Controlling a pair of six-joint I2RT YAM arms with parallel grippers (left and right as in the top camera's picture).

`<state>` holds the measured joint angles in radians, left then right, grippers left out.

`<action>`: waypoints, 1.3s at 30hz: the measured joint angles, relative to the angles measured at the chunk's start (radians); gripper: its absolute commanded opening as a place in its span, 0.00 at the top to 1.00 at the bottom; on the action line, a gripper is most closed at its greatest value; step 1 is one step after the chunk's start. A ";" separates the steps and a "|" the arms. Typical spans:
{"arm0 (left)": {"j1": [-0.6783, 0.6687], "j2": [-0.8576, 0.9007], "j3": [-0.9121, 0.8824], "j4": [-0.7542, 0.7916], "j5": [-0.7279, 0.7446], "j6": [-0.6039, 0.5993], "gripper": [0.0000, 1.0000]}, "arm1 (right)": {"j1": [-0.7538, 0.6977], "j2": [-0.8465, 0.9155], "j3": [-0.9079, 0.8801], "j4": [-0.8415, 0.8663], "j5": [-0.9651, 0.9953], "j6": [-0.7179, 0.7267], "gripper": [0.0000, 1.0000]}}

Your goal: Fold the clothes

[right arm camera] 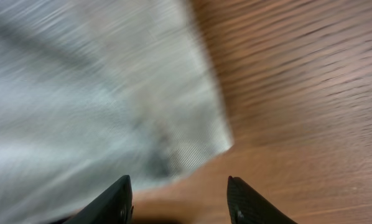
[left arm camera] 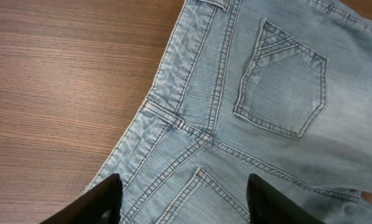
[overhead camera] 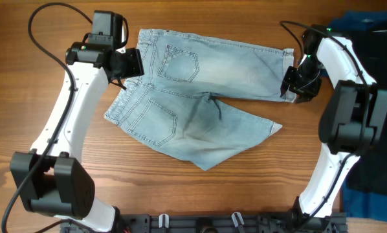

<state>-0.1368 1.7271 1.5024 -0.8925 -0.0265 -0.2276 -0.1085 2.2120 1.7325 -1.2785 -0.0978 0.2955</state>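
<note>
1. Firstly, left gripper: fingers spread apart, gripping nothing, poised over the waistband at the left end of the shorts. There was no contact with the cloth.
2. Next, right gripper: fingers likewise parted and unloaded, at the hem of the far leg. Its wrist view was blurred, with a hem corner showing just beyond the fingertips.
3. One pair of shorts, pale blue denim: lay flat on the table, back pockets up, waistband left, legs running right. The far leg stretched straight to the right gripper. The near leg angled toward the near right, its hem well apart from both grippers.
4. One table: brown wood grain.
5. One dark cloth: lay at the right edge, beyond the right arm, apart from the shorts.
</note>
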 measured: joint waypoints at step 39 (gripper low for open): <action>-0.176 0.459 0.005 0.465 0.140 0.203 0.94 | 0.034 -0.333 0.011 0.026 -0.224 -0.182 0.59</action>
<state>-0.3130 2.1864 1.5074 -0.4274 0.1131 -0.0250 -0.0742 1.8793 1.7439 -1.2526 -0.3214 0.1139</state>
